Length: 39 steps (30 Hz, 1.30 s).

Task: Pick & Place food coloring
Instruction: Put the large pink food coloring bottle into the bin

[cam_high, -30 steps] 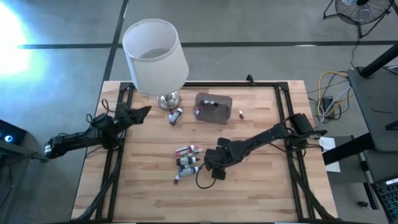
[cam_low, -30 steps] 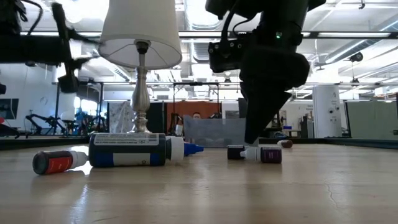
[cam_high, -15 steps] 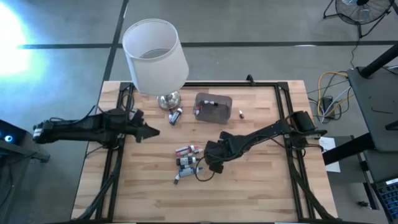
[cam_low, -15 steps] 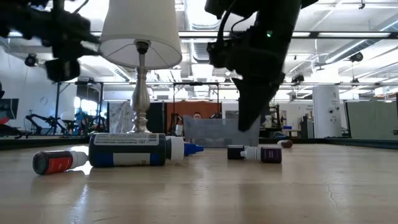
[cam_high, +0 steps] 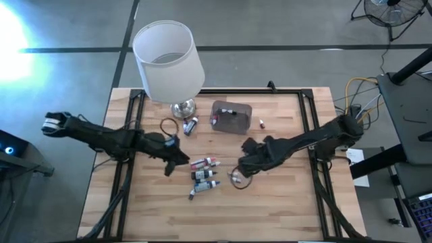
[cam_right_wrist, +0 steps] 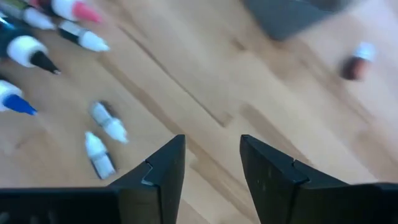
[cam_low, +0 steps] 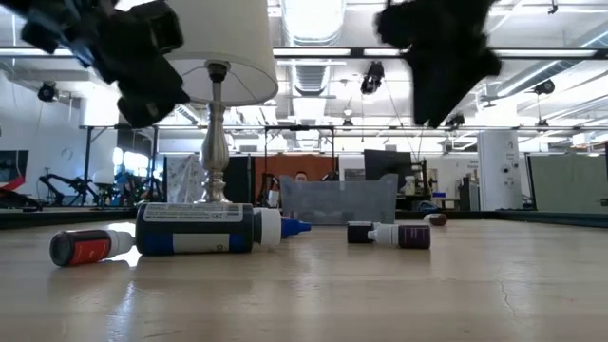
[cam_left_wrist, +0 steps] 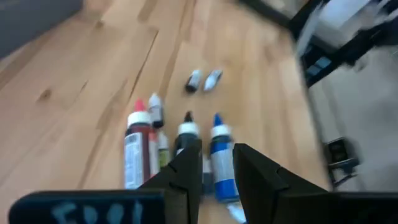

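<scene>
Low view: nearest lie the food coloring bottles (cam_low: 195, 229) on the table (cam_low: 380, 294); the left gripper (cam_high: 170, 162) above them hangs nearly closed and the right gripper (cam_high: 244, 166) part open, empty. Behind stand the grey box (cam_low: 337, 202) and lamp (cam_low: 215, 85).

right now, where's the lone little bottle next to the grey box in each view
high: lone bottle just right of the grey box
low: far back, right of the box
left wrist: not in it
right wrist: far off, beside the box's corner
shared landmark: the grey box
</scene>
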Tool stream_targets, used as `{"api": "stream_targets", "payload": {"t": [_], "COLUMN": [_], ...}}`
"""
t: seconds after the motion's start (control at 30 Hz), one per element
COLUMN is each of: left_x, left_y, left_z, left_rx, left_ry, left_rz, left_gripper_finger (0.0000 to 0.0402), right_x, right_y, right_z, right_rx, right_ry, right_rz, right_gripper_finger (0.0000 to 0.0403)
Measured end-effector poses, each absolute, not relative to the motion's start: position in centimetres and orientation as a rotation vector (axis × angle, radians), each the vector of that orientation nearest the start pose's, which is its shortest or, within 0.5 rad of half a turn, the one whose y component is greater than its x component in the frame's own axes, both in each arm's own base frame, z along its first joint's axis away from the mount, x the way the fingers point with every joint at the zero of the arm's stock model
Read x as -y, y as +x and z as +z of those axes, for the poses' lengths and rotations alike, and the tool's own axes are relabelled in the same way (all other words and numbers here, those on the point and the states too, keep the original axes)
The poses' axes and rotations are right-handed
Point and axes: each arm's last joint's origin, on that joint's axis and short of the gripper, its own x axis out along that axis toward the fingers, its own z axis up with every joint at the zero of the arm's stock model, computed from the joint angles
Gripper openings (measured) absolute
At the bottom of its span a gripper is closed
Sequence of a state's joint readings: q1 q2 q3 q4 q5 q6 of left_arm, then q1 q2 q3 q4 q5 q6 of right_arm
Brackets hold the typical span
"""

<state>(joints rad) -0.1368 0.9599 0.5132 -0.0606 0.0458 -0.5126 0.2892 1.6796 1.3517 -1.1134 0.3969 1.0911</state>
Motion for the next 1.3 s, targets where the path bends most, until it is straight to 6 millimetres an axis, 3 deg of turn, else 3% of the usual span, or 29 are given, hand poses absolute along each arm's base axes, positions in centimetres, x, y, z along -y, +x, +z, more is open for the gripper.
{"api": "stream_targets", "payload": {"t": [0.23,0.4,0.57,0.87,1.17,1.3], "left_x": [2.7,1.9,2.3,2.6,2.5,2.2], "left_y": [25.2,28.7,31.2,32.8,33.9,34.8], "left_z": [22.5,22.5,22.4,20.2,18.5,18.9], "left_rx": [-0.613,-0.696,-0.739,-0.858,-1.036,-1.017], "left_ry": [-0.363,-0.350,-0.322,-0.244,-0.211,-0.160], "left_rz": [-0.029,0.157,0.137,0.083,0.101,0.130], "left_gripper_finger": [0.0070,0.0070,0.0070,0.0075,0.0154,0.0169], "right_x": [-7.3,-6.8,-6.2,-5.5,-5.3,-5.4], "right_y": [26.2,24.3,22.7,20.6,20.2,20.3], "right_z": [27.2,26.8,25.5,23.5,23.1,23.1], "right_rx": [-1.021,-1.026,-1.042,-0.990,-0.928,-0.921], "right_ry": [0.436,0.420,0.384,0.432,0.528,0.540], "right_rz": [-0.820,-0.815,-0.838,-0.821,-0.840,-0.847], "right_gripper_finger": [0.0154,0.0149,0.0146,0.0144,0.0146,0.0142]}}
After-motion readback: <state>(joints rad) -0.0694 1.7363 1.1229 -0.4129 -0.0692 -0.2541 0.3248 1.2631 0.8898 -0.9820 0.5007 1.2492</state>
